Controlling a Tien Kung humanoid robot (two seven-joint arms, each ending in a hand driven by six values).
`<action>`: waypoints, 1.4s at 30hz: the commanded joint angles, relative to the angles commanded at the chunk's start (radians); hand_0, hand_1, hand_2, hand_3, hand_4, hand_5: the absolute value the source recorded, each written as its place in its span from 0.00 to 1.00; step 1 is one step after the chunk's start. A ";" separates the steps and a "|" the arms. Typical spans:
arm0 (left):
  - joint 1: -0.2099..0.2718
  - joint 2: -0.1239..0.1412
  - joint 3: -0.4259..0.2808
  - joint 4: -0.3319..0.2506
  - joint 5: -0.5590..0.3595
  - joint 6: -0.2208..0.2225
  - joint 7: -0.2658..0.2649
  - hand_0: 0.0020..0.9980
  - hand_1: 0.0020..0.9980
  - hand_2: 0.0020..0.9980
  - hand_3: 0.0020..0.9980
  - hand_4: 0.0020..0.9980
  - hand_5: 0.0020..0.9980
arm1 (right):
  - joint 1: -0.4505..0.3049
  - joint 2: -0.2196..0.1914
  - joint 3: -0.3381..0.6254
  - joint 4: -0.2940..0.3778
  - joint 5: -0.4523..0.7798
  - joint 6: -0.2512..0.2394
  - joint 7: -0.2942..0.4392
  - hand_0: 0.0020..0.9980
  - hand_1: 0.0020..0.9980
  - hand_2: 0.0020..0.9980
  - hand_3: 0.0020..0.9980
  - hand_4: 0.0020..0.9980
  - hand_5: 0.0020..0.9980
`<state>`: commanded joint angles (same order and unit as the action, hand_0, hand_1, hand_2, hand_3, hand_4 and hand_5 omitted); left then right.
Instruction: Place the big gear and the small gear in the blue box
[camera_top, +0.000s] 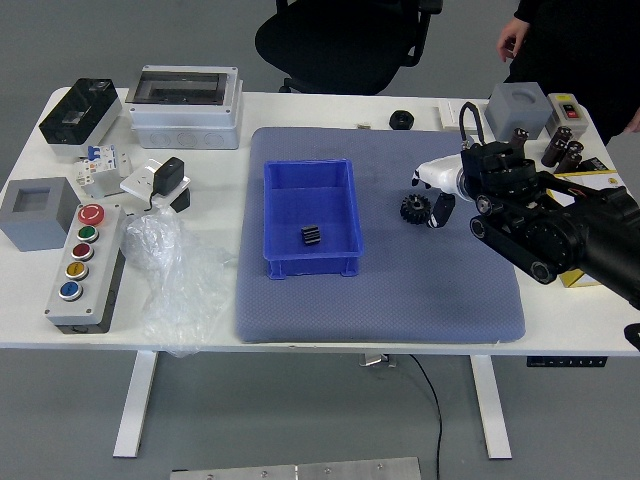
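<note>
A white table is seen from above, with a grey-blue mat reaching its near edge. On the mat's left part, the open blue box is set. Inside it a small dark ribbed piece is seen lying on its side; it is judged to be the small gear, already placed.

To the right of the box, on the mat and nearer the table's far edge than its near one, a dark toothed wheel is laid flat, judged to be the big gear. It is reached over by the robot's right hand, brought in from the right. The fingers are held open and extended, with nothing gripped; the thumb is pointed down just beside the gear's right side. Whether it is touched cannot be told.

The step in hand is judged to be the pick-up of the big gear. Next, the fingers should be closed on its toothed rim, and the gear lifted above the box wall, carried left and let go inside. If it is pinched too near the edge, it could be tipped or slid away.

Beyond the table's far right corner, a person's hand is held low, with nothing on the table touched.
</note>
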<state>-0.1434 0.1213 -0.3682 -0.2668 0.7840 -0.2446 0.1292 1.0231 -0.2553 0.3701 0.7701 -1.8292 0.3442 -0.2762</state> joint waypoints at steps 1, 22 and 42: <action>0.000 0.000 0.001 0.000 0.000 0.000 0.000 0.86 0.82 0.82 0.77 0.59 0.37 | 0.001 0.001 0.000 -0.002 0.001 -0.002 0.000 0.58 0.61 0.83 0.84 0.79 0.06; -0.004 -0.004 0.010 0.000 -0.002 0.000 0.000 0.86 0.82 0.82 0.77 0.59 0.37 | 0.019 0.042 -0.019 -0.047 0.020 -0.019 0.008 0.57 0.60 0.81 0.84 0.77 0.01; -0.015 -0.013 0.003 -0.002 0.010 0.002 -0.002 0.86 0.82 0.82 0.77 0.59 0.37 | 0.004 0.044 -0.026 -0.060 0.018 -0.024 0.009 0.57 0.59 0.80 0.84 0.76 0.01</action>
<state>-0.1582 0.1081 -0.3657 -0.2686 0.7937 -0.2428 0.1270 1.0272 -0.2108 0.3442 0.7097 -1.8110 0.3203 -0.2671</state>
